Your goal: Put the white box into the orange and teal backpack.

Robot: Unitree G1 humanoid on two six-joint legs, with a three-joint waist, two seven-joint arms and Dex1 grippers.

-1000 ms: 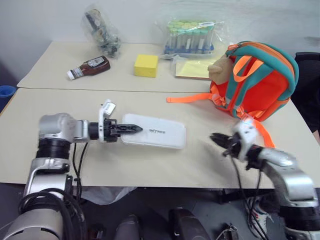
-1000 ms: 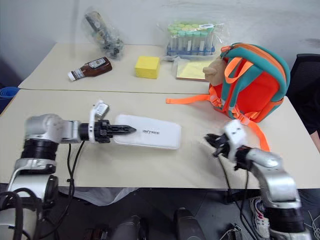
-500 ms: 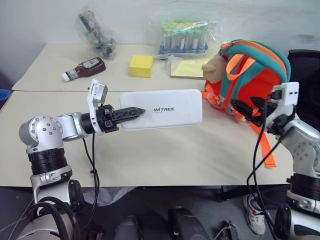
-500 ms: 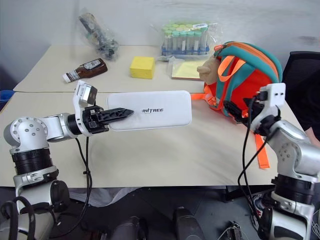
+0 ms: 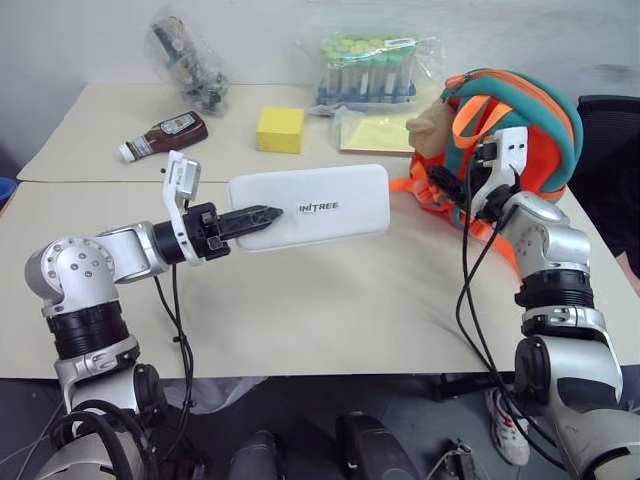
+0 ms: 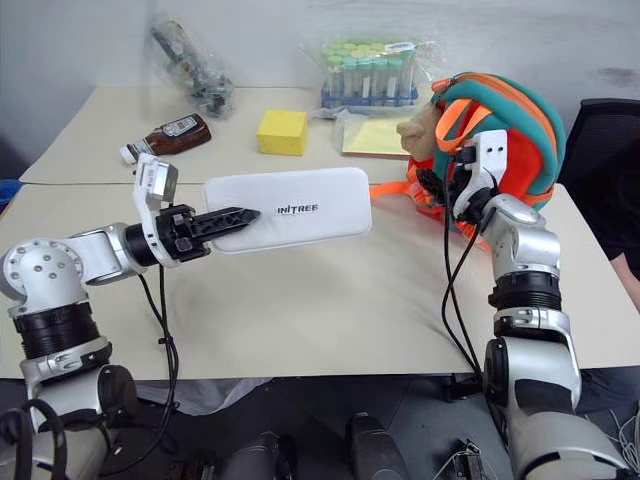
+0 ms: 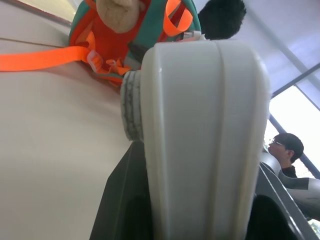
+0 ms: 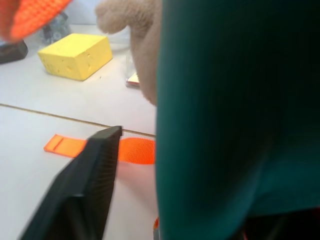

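Observation:
The white box [image 5: 320,205] hangs level above the table's middle, with my left gripper [image 5: 262,215] shut on its left end. In the left wrist view the white box [image 7: 200,125] stands edge-on between the two black fingers [image 7: 122,200]. The orange and teal backpack [image 5: 545,120] stands upright at the table's right, a beige plush toy [image 5: 432,125] on its front. My right gripper [image 5: 452,192] is right at the backpack's front, below the plush toy. A teal strap [image 8: 235,100] lies close against it in the right wrist view. An orange webbing strap [image 8: 135,150] trails on the table.
On the far table lie a sauce bottle [image 5: 165,135], a yellow sponge block [image 5: 280,130], a bag of capped tubes [image 5: 368,70], a clear bag of odds [image 5: 185,60] and a yellow pad [image 5: 375,132]. A dark chair [image 5: 610,150] stands right of the backpack. A person [image 7: 285,150] sits beyond.
My left gripper has lifted the white box off the table and holds it level. My right gripper has swung up and forward from the table's near edge to the backpack's front.

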